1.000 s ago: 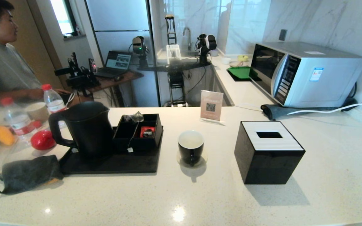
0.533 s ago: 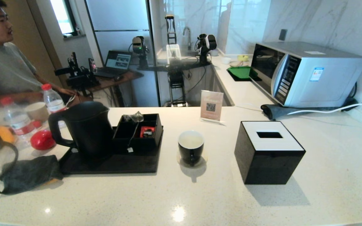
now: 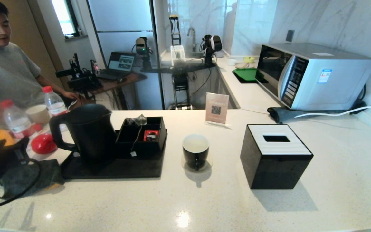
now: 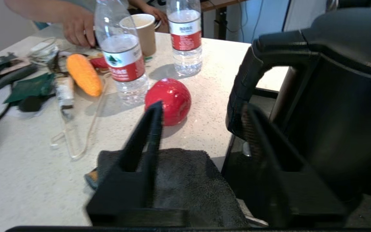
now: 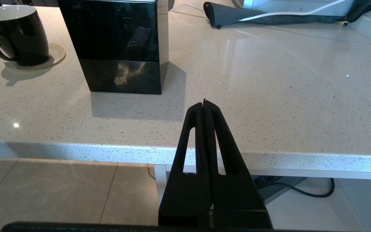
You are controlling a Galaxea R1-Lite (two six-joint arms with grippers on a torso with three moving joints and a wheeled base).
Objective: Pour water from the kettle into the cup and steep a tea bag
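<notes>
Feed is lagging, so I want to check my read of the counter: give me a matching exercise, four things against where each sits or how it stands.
Things:
1. kettle
2. cup
3. left claw
4. right claw

States or places:
A. shut, off the counter's front edge
B. on a pale coaster, left of the black tissue box
C. on the black tray, handle toward the left arm
D. open, beside the kettle's handle, over the dark cloth

Pairs: 1-C, 2-B, 3-D, 4-A

Matte black plastic kettle [image 3: 89, 130], glossy black ceramic cup [image 3: 195, 150] with white inside, speckled polished stone bench [image 3: 204, 199], fuzzy dark grey cloth [image 4: 185, 183], glossy black tissue box [image 5: 122, 45], clear plastic bottles [image 4: 121, 54], shiny red ball [image 4: 169, 100]
</notes>
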